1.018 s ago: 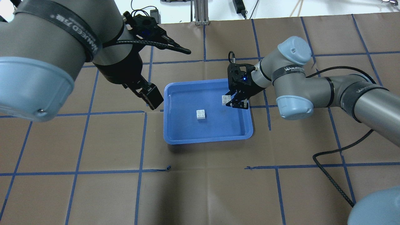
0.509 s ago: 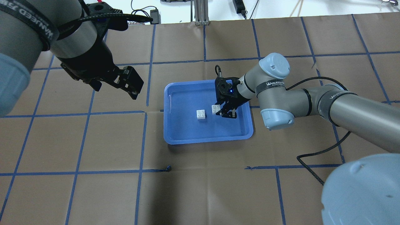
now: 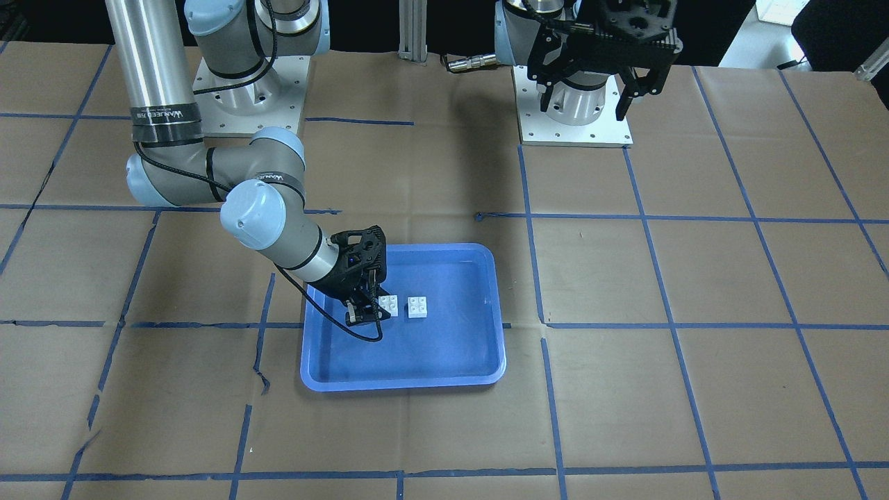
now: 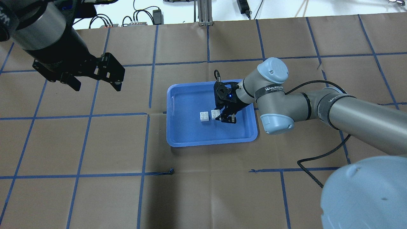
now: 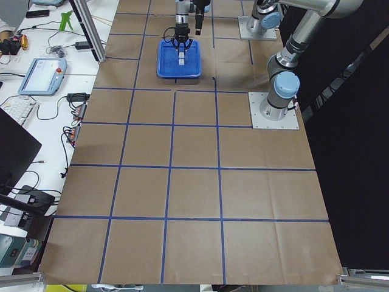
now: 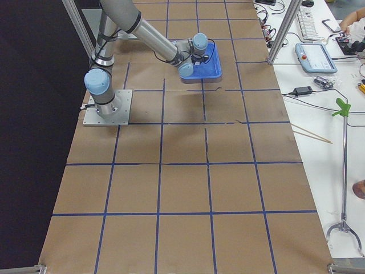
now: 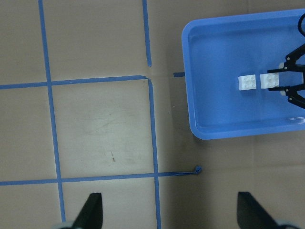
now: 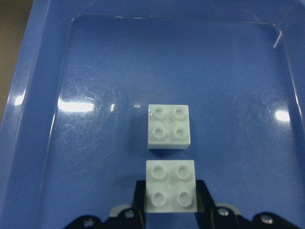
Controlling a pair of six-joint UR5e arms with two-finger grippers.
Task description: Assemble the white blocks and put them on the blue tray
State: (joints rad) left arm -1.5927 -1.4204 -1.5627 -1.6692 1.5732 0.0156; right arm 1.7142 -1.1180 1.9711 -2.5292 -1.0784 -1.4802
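Note:
The blue tray lies at the table's middle. One white block rests on its floor. My right gripper is shut on a second white block and holds it right beside the first, studs up, with a small gap between them. In the right wrist view the held block sits just below the resting block. I cannot tell whether it touches the tray floor. My left gripper is open and empty, raised over the table to the tray's left. The left wrist view shows both blocks in the tray.
Brown paper with a blue tape grid covers the table. The right arm's elbow and its cable lie to the right of the tray. The arm bases stand at the robot's side of the table.
My right gripper has carried its white block from above the tray's right half to right beside the resting block. My left arm has drawn away from the tray, to the left.

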